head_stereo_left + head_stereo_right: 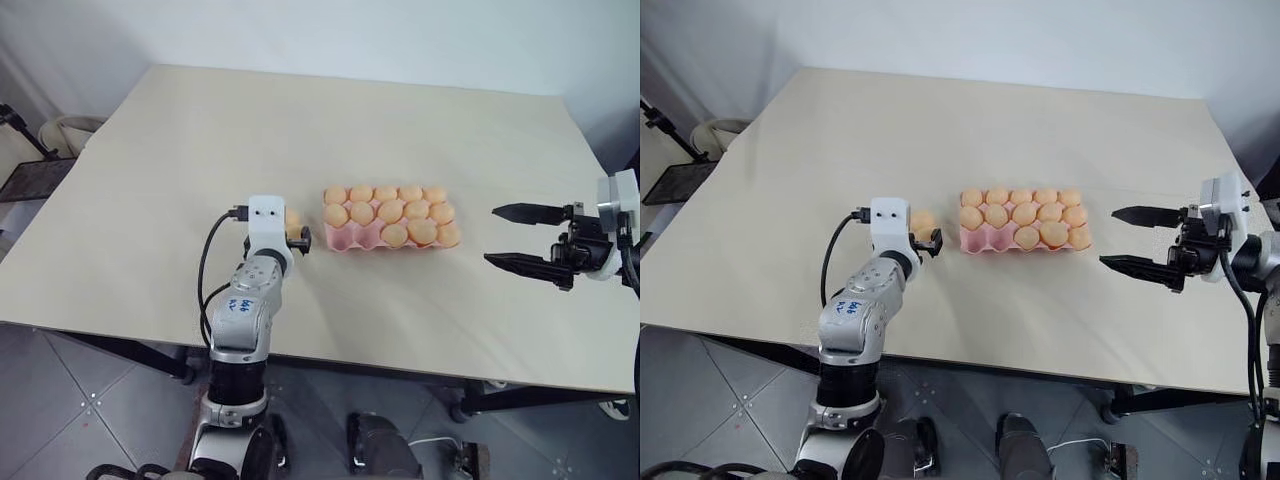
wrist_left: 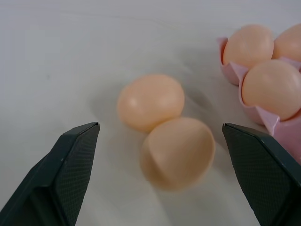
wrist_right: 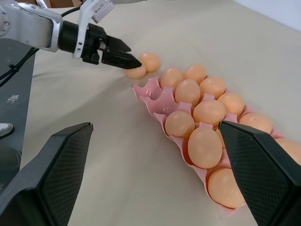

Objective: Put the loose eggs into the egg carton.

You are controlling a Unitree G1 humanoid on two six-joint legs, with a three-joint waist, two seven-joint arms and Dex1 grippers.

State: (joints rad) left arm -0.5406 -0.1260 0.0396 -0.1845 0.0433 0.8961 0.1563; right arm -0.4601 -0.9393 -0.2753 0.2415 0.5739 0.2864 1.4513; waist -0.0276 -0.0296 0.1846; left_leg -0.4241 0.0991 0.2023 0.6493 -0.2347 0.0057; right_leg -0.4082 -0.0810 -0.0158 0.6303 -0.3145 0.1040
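So the egg carton is a low pink moulded tray with wavy scalloped edges, sitting about mid-table on a pale, matte beige table. Most cups hold smooth, peach-coloured eggs with a slight sheen; the two near-row cups at the robot's-left end look empty, plain pink hollows.

Two loose eggs lie on the table just beside the carton's left end, touching each other. The nearer one is blurry up close and has an odd curved seam across it, so it's hard to say if it's whole or a half shell.

The left pincer has its black, cross-hatch textured fingers spread wide apart, one on each side of that nearer egg, not touching it. From the head camera the white wrist block hides most of those two eggs, with just an orange sliver peeking out.

The right pincer hangs over the table well to the right of the carton, fingers also wide apart, nothing between them. The arm behind it is cut off by the frame edge.
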